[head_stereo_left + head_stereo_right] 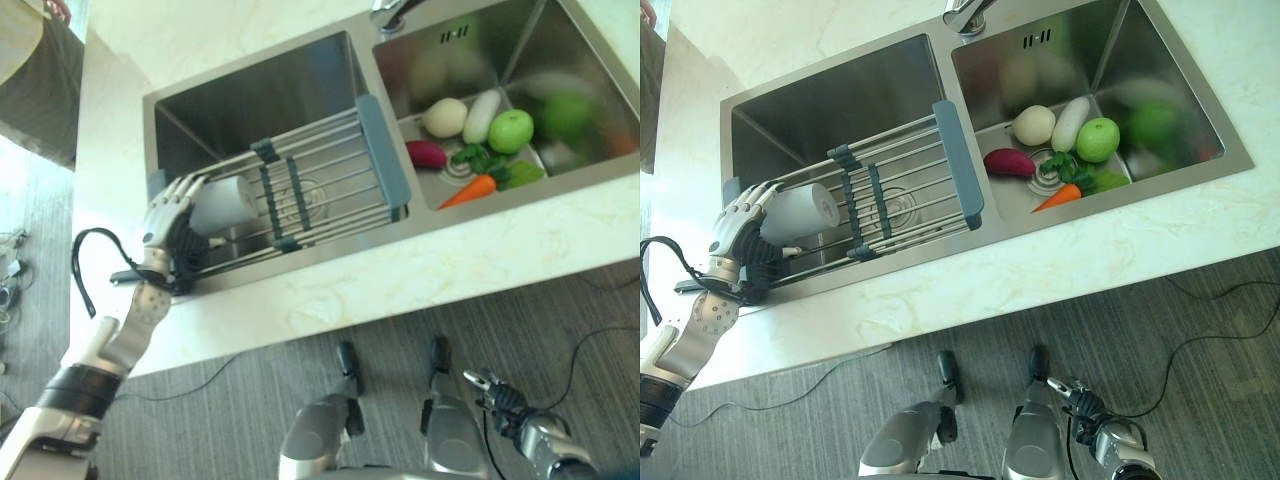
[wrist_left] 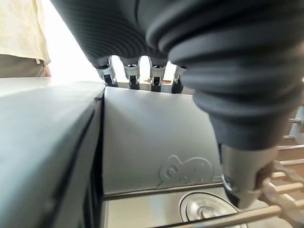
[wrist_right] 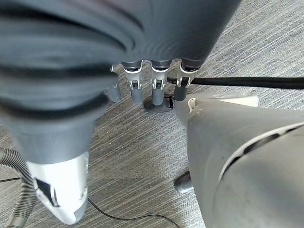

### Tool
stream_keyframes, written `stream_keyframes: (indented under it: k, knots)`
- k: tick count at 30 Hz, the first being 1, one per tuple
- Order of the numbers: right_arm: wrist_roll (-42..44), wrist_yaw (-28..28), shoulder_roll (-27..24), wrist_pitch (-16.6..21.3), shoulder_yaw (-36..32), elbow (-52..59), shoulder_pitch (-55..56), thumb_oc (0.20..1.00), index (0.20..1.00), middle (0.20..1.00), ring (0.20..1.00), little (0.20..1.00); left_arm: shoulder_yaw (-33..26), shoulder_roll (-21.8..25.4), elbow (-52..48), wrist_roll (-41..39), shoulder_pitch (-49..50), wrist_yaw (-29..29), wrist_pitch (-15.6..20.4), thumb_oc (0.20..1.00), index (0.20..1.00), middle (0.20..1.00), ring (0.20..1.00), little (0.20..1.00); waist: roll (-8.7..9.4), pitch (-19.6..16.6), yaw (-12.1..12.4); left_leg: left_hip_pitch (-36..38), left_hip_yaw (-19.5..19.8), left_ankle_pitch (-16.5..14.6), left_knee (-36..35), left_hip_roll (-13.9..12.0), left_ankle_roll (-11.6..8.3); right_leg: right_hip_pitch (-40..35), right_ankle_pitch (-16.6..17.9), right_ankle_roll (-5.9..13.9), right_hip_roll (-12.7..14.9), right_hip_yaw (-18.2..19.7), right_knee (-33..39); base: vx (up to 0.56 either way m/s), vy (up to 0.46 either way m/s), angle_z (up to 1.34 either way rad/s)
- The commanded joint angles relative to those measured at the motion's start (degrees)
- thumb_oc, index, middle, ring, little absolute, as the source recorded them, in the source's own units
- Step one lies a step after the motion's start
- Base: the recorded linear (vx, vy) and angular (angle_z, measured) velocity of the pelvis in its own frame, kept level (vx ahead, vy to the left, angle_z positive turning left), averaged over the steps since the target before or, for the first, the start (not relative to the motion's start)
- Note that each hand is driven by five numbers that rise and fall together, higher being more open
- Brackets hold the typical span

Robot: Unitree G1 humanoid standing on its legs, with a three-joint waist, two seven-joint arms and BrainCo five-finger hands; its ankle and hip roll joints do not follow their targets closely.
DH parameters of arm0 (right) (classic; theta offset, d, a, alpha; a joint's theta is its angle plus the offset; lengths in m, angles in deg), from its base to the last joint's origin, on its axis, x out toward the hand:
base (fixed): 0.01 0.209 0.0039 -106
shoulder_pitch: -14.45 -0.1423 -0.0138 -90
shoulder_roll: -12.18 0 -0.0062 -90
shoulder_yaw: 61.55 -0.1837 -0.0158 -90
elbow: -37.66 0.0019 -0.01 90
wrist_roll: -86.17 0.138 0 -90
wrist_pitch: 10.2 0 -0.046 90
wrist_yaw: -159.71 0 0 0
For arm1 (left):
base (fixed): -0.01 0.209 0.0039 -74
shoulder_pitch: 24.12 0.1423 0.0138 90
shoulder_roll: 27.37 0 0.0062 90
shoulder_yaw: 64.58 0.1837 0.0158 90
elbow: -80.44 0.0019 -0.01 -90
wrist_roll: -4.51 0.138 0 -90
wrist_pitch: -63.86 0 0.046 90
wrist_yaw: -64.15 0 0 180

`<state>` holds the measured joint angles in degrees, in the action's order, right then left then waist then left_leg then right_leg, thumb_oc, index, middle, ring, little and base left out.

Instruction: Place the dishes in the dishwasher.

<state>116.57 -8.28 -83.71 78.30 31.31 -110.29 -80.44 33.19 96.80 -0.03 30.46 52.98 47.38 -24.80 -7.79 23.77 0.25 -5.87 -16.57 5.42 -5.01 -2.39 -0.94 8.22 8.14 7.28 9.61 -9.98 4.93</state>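
White cup [image 1: 222,203] lies on its side on the wire drying rack [image 1: 320,185] over the left sink basin [image 1: 250,100], long axis along the rack, left hand [image 1: 168,215] fingers spread open at its end; right hand [image 1: 500,395] hangs relaxed, well apart.

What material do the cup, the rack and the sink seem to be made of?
Cup: pale grey and matte with a moulded relief figure, so probably plastic, though glazed ceramic is possible. The left hand is open next to it.
Rack: thin shiny metal rods, likely steel, with dull grey-blue end bars and clips that look like plastic or rubber.
Sink: brushed stainless steel, with soft reflections.
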Motion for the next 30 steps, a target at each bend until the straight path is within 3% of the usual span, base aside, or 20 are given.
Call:
stream_keyframes:
  k: [1,10,19,30]
  knots:
    - [0.4,0.1,1.5,1.3,-1.3,0.6,1.2,1.0,1.0,1.0,1.0,1.0,-3.3,0.0,2.0,1.0,1.0,-2.8,1.1,1.0,1.0,1.0,1.0,1.0,1.15,0.4,1.4,-3.0,4.9,-3.5,3.6,0.9,-1.15,4.7,-3.8,4.77,5.0,-4.3,-10.1,0.0,0.0,0.0]
    - [0.5,-0.4,1.7,0.9,-1.3,0.8,0.9,1.0,1.0,1.0,1.0,1.0,-2.6,-0.8,1.6,0.7,1.4,0.9,0.6,1.0,1.0,1.0,1.0,1.0,1.22,0.4,1.3,-2.8,4.7,-3.4,3.4,0.8,-1.17,4.6,-3.6,4.95,5.0,-4.4,-10.0,0.0,0.0,0.0]
    - [0.1,0.1,0.6,0.7,-1.7,0.5,0.5,1.0,1.0,1.0,1.0,1.0,-0.5,0.9,4.0,-6.3,-1.5,6.8,0.4,1.0,1.0,1.0,1.0,1.0,0.72,0.9,0.1,-3.2,4.1,-3.5,4.0,0.7,-1.23,5.6,-3.4,4.91,4.9,-3.3,-10.5,0.0,0.003,0.0]
    - [-0.1,-0.1,-0.1,-0.1,-1.6,1.4,0.3,1.0,1.0,1.0,1.0,1.0,0.6,1.5,6.8,-12.4,-3.1,10.1,-1.0,1.0,1.0,1.0,1.0,1.0,0.56,1.6,-0.7,-3.9,3.6,-3.6,4.7,0.5,-1.26,6.9,-3.3,4.76,4.6,-2.4,-11.0,0.01,0.01,-0.04]
